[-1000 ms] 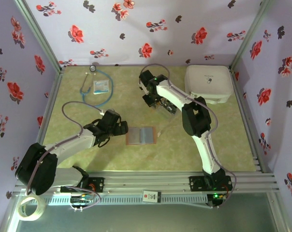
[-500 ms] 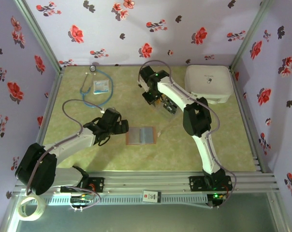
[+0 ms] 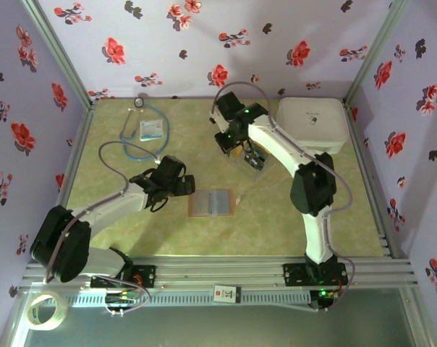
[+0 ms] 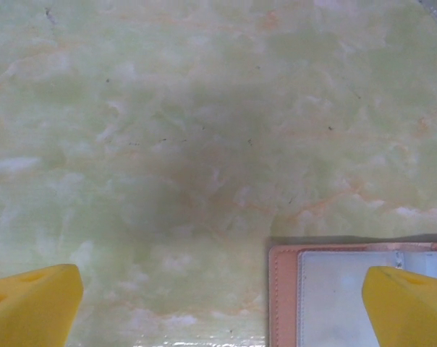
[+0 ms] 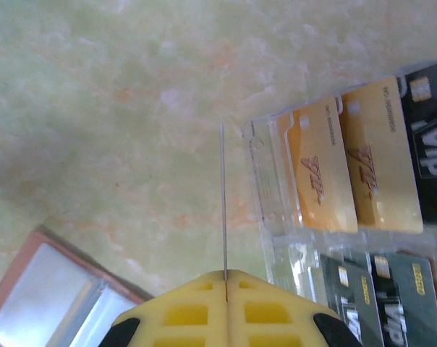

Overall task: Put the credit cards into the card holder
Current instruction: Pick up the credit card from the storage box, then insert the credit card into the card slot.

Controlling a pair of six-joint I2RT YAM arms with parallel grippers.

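A pale green marbled surface point(image 3: 132, 238) sits boxed in by lavender walls printed with red and dark flowers. At the near edge a metal rail point(image 3: 226, 269) carries both arm bases, and a roll of clear tape point(image 3: 48, 311) lies just outside its left end.

The left arm reaches forward and to the right, low over the surface. The left gripper point(image 4: 222, 307) is spread wide: in its wrist view the two yellow fingertips point(image 4: 34, 303) stand at opposite edges with bare surface between them, gripping nothing. The right-hand tip overlaps the card holder point(image 3: 213, 203) near its fold, though whether they touch cannot be told. The holder lies open and flat near the middle of the surface, just right of that gripper, with a reddish-brown border and greyish slots facing up.

Farther back, the right arm bends over from its base, with its wrist above the middle of the surface. The right gripper point(image 5: 226, 276) is closed, its yellow fingers pressed together on a thin card point(image 5: 223, 202) seen edge-on as a fine line rising from between them. Just beside it lie the credit cards point(image 5: 349, 173), gold ones next to black ones, set in a clear plastic tray point(image 5: 265, 181). They are well apart from the card holder, which shows at the lower left corner of the right wrist view.

Along the far side, a big white case point(image 3: 312, 124) rests at the right. A stethoscope point(image 3: 135, 144) with blue tubing curls at the left around a white-blue packet point(image 3: 152, 130).
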